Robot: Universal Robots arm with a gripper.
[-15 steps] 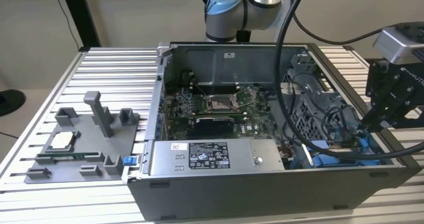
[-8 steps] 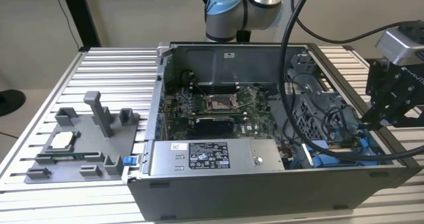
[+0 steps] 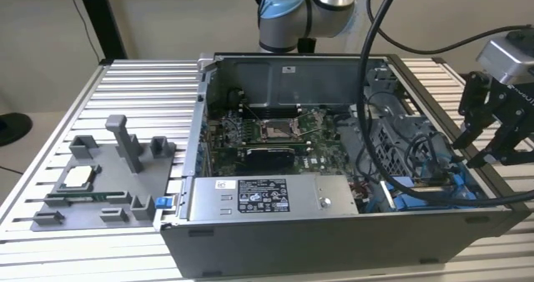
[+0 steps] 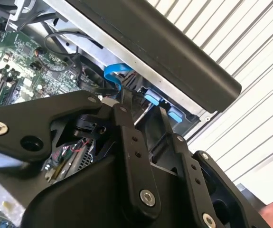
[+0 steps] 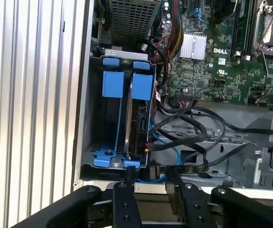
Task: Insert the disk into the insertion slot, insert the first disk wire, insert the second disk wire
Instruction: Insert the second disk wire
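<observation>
My fingers [image 5: 126, 199] (flat black bars with bolt holes) stand parted with nothing between them, just outside the slot [image 5: 87, 123], above the rim of the case [image 3: 334, 251]. The slot is a grey sheet-metal box with bright blue plastic tabs. The disk [image 5: 140, 124] stands on edge inside it, dark connector end outward, on the side nearer the green board [image 5: 212, 71]. On that side glossy black cables [image 5: 198, 127] and a flat blue cable [image 5: 169, 145] loop loosely, crowding the room. Past the slot's other side runs the ribbed aluminium counter [image 5: 32, 118].
</observation>
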